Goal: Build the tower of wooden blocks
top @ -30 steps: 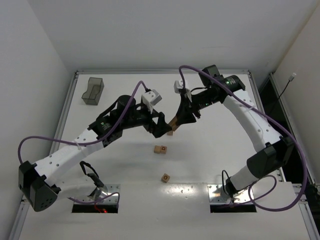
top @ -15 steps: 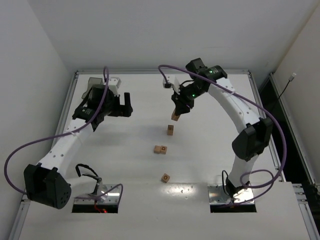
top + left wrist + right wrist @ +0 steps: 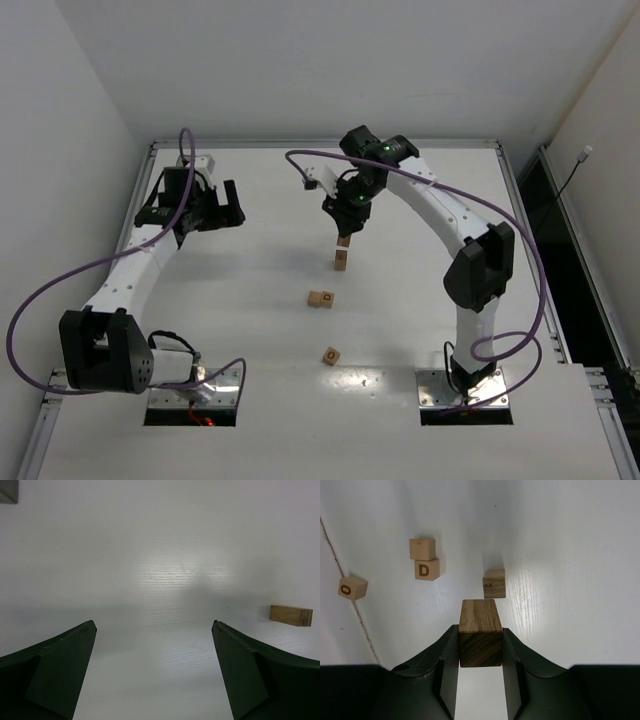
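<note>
Right pincer (image 3: 344, 237) clamped on a darker wood block (image 3: 480, 630), held just above the tower (image 3: 341, 261). Tower only a short tan column (faint marking on its top face), upright on the desk (image 3: 420, 300). Nearer the arm bases than the tower: touching pair of blocks (image 3: 320, 298), D block (image 3: 427, 569) one of them. Nearer still, lone O block (image 3: 331, 355), well apart from the tower. Left pincer (image 3: 233, 204) spread wide with nothing between its jaws, well left of the tower.
</note>
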Robot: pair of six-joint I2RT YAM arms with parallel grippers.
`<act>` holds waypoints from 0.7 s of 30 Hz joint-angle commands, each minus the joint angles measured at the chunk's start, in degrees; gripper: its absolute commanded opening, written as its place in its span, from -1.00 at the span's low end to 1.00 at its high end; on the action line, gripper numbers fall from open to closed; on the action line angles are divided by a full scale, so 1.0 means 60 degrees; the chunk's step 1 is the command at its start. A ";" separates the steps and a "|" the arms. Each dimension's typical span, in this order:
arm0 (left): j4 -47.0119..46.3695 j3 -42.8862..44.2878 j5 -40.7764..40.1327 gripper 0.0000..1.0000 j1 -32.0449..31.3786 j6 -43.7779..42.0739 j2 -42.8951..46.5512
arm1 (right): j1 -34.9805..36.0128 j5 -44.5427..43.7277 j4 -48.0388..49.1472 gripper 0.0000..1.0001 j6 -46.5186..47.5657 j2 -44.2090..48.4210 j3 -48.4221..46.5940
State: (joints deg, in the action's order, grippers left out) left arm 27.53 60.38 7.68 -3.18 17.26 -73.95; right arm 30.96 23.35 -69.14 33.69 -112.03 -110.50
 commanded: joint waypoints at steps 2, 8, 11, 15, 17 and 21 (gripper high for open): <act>-0.0311 0.0528 0.0520 0.99 0.0353 0.0229 -0.0140 | 0.0099 -0.0375 0.0374 -1.00 -0.0152 -0.0080 0.0017; -0.0311 0.0703 0.0608 0.99 0.0442 0.0317 -0.0316 | 0.0187 -0.0582 0.1605 -1.00 -0.0357 0.0447 0.1364; -0.0311 0.0703 0.0609 0.99 0.0442 0.0317 -0.0316 | 0.0289 -0.0582 0.1695 -1.00 -0.0357 0.0449 0.1555; -0.0399 0.0703 0.0697 0.99 0.0442 0.0317 -0.0403 | 0.0377 -0.0699 0.2104 -1.00 -0.0357 0.0537 0.1936; -0.0399 0.0703 0.0697 0.99 0.0442 0.0317 -0.0404 | 0.0465 -0.0699 0.2237 -1.00 -0.0357 0.0537 0.2038; -0.0486 0.0615 0.0800 0.99 0.0442 0.0317 -0.0491 | 0.0465 -0.0509 0.2427 -1.00 -0.0269 0.0624 0.2244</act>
State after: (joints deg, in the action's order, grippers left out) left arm 26.46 62.43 11.38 -1.02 18.52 -76.23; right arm 33.28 19.53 -57.39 32.49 -111.92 -97.78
